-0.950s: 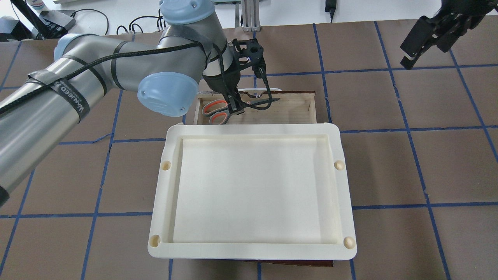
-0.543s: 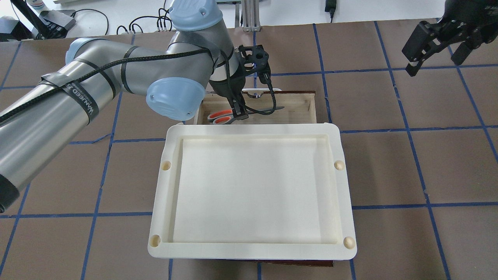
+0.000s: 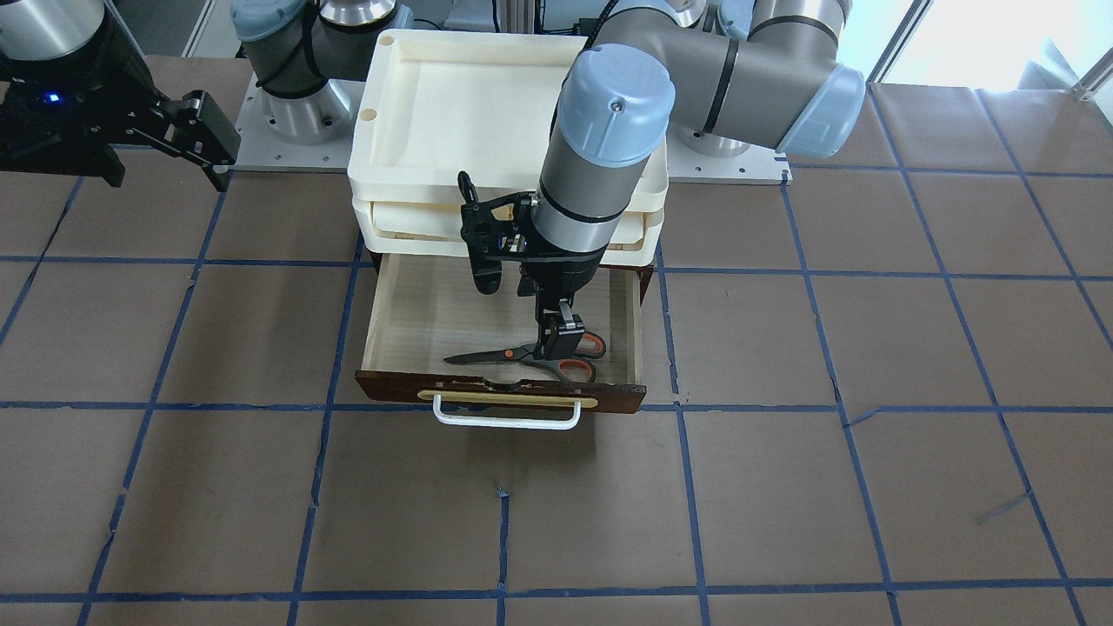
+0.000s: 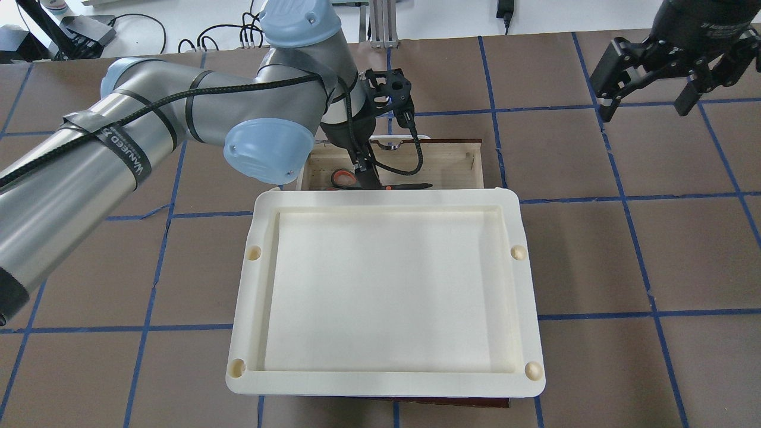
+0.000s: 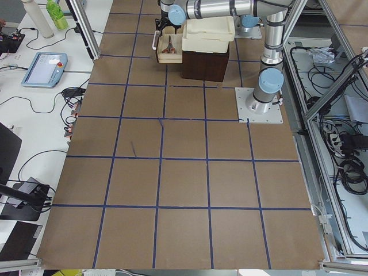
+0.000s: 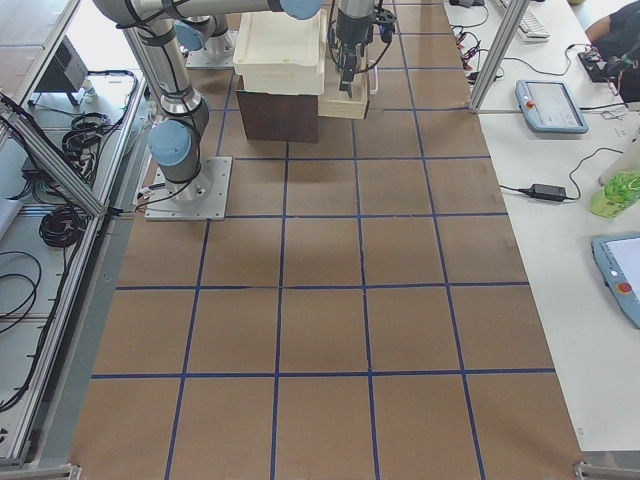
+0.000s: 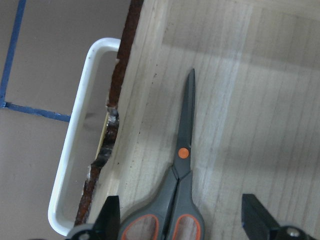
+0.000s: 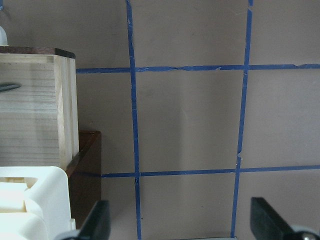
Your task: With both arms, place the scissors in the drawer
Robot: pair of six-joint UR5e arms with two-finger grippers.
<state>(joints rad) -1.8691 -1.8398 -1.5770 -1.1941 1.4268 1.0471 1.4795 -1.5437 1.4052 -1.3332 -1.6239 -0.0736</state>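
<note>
On the brown counter [image 3: 783, 478], the drawer [image 3: 417, 304] stands open, its white bar handle [image 3: 507, 419] nearest. The scissors [image 3: 513, 354] lie flat on the pale floor just behind the front panel, blades pointing toward the robot's right. The left gripper [image 3: 556, 346] hangs over the handle loops, jaws spread clear of them. Behind sit stacked cream trays [image 3: 383, 187]. Off to the side, the right gripper [image 4: 643, 113] hovers above the counter, jaws wide apart.

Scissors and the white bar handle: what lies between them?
Between scissors and handle: bare pale drawer floor, then the dark front board; left wrist view.
</note>
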